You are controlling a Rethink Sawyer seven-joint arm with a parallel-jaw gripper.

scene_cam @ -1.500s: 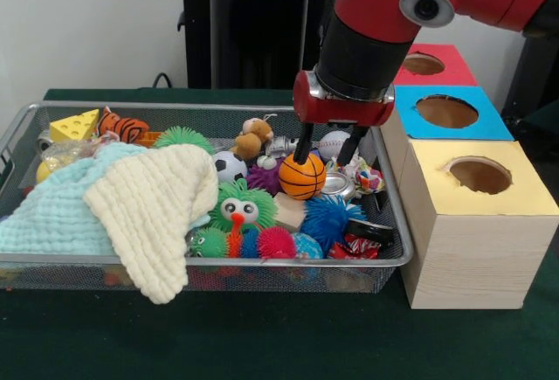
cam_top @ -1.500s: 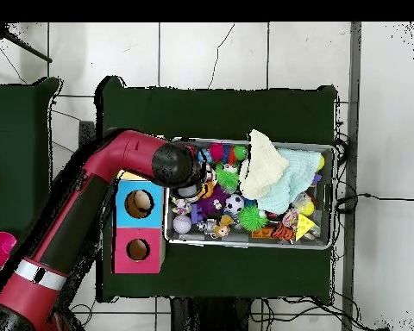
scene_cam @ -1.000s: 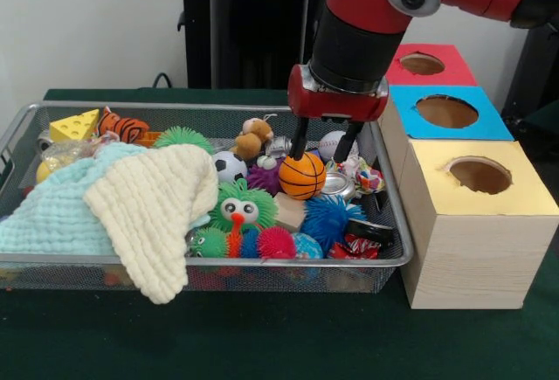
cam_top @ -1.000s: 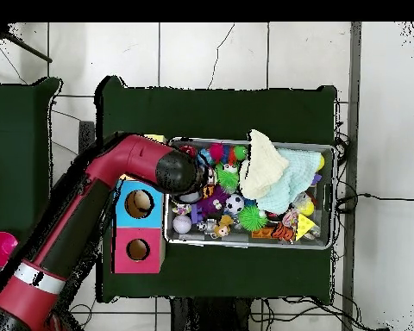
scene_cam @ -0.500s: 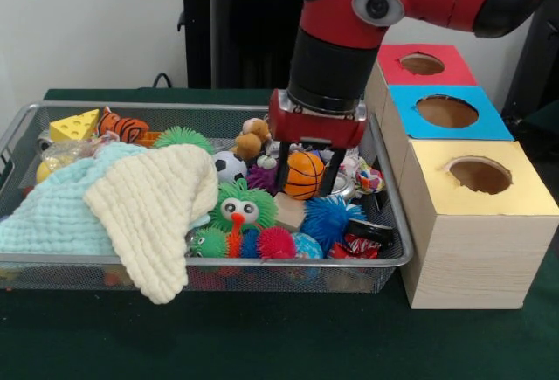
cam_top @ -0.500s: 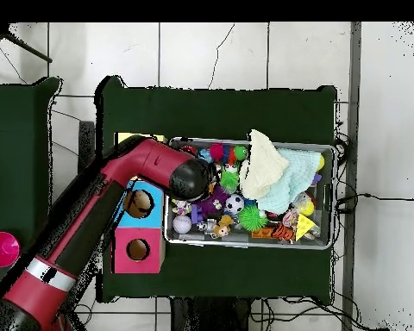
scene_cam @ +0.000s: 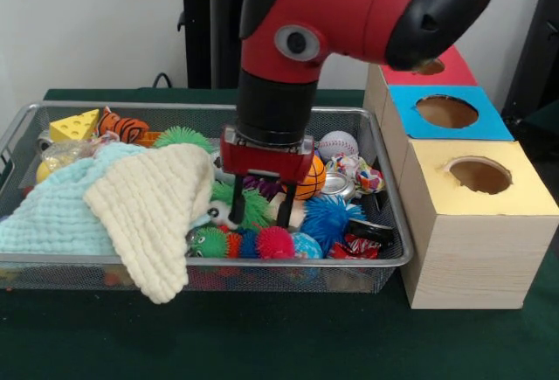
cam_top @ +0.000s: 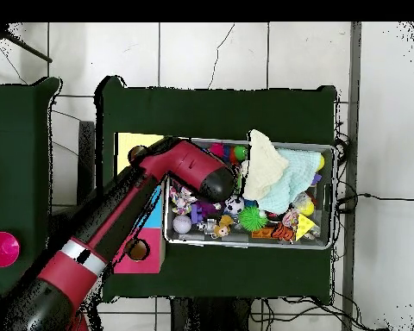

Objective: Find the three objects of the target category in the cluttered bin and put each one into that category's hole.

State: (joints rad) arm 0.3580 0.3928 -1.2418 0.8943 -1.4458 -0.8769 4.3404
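The wire-mesh bin (scene_cam: 210,260) is full of toys and also shows in the overhead view (cam_top: 245,244). My gripper (scene_cam: 259,211) is open and empty. Its fingers hang low over a green fuzzy toy (scene_cam: 249,208) near the bin's middle, left of the orange basketball (scene_cam: 309,179). The brown monkey plush (cam_top: 221,227) shows only in the overhead view, because my arm hides it in the front view. An orange striped tiger plush (scene_cam: 122,125) lies at the back left. The red-topped hole (scene_cam: 426,67) is partly hidden behind my arm.
A cream cloth (scene_cam: 153,201) and a pale blue cloth (scene_cam: 48,218) cover the bin's left half. A baseball (scene_cam: 337,144), a blue spiky ball (scene_cam: 330,218) and a yellow cheese wedge (scene_cam: 77,124) lie in the bin. The blue-topped hole (scene_cam: 447,111) and the yellow-topped hole (scene_cam: 479,175) are on the right.
My gripper has moved from beside the basketball leftward and toward the camera, and lower, to the green fuzzy toy. It has stayed open. My arm now hides the monkey in the front view.
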